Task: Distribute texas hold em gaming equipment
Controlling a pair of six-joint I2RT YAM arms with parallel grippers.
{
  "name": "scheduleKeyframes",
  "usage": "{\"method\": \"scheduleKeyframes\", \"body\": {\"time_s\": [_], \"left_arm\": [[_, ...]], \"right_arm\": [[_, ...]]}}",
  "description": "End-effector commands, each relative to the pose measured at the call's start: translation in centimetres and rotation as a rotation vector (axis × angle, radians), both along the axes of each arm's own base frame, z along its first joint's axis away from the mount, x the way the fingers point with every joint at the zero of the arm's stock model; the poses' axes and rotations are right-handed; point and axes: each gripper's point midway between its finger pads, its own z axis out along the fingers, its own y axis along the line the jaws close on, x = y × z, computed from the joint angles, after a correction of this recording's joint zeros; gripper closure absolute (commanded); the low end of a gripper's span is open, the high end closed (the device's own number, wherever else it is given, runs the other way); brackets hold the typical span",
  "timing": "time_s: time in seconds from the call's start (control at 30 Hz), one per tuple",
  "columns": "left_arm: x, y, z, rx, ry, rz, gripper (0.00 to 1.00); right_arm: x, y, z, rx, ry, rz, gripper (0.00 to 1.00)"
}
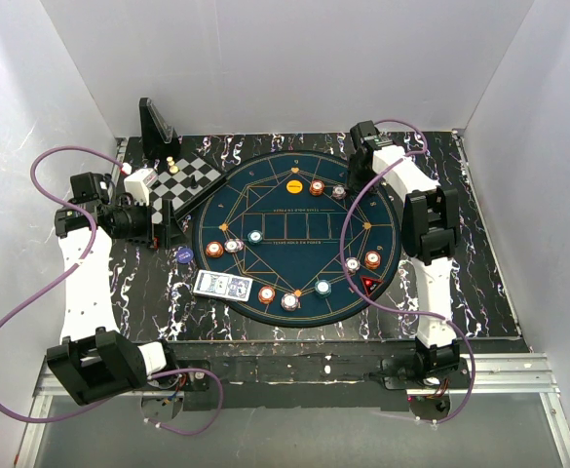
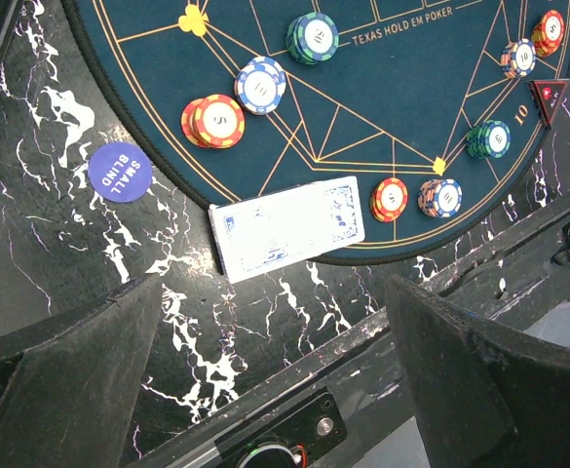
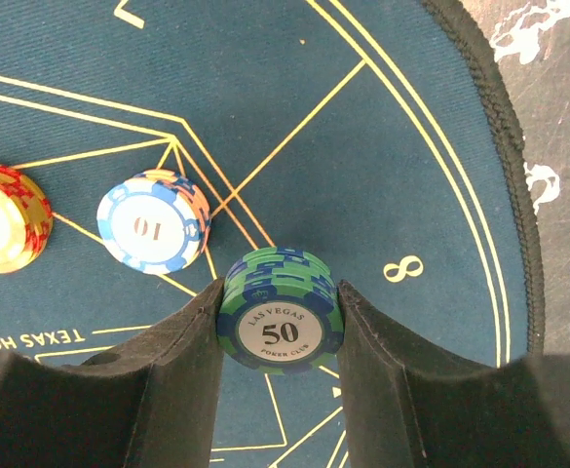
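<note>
Between the pads of the right pincer point(image 3: 280, 292) sits a short stack of green-and-blue chips point(image 3: 281, 330), clamped at a middling width across its rim. Whether it rests on the blue mat point(image 3: 382, 136) or is just lifted I cannot tell from this angle. Its top face reads "LAS VEGAS 50 POKER CLUB". Such chips are likely stiff, dense for their size and smooth-edged. A loose stack may shear, so the hold belongs low on opposite sides, catching every chip. Just beyond the left pad stands a white-and-blue stack point(image 3: 153, 234) marked "10"; to the right a gold "8" is printed on the mat.

The left pincer point(image 2: 270, 292) gapes wide, holding nothing. Just ahead of it lie the cards point(image 2: 285, 226), probably thin, light and slippery, best taken by the long edges. Farther left is a purple disc point(image 2: 119, 171) reading "SMALL BLIND". Farther on, the mat reads "TEXAS HOLD EM POKER".
</note>
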Motion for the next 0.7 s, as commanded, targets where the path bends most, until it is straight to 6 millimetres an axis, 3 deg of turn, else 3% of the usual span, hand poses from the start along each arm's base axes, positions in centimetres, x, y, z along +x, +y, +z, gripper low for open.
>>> {"method": "scheduleKeyframes", "body": {"time_s": [0.0,0.13,0.27,0.37,0.47,0.57,0.67], "left_arm": [[0.1,0.3,0.8,0.022,-0.043,0.001,0.0],[0.0,0.3,0.8,0.024,-0.042,-0.002,0.0],[-0.3,0.1,1.1,0.021,-0.046,-0.002,0.0],[-0.6,0.0,1.3,0.021,-0.05,-0.002,0.0],[-0.8,0.0,1.8,0.027,-0.066,-0.002,0.0],[-1.1,-0.2,2.1,0.027,-0.072,0.0,0.0],[-1.4,-0.3,2.2,0.028,-0.078,0.0,0.0]], "right_arm": [[1.3,-0.6,0.4,-0.01,-0.024,0.005,0.61],[1.3,-0.6,1.1,-0.008,-0.025,0.01,0.29],[1.0,-0.4,3.4,0.009,-0.054,0.002,0.18],[-0.1,0.1,5.8,0.02,-0.087,0.014,0.16],[-2.5,1.3,8.2,0.023,-0.116,0.047,0.16],[-6.3,2.8,9.6,0.004,-0.143,0.089,0.16],[-11.8,5.4,9.1,0.024,-0.14,0.17,0.16]]}}
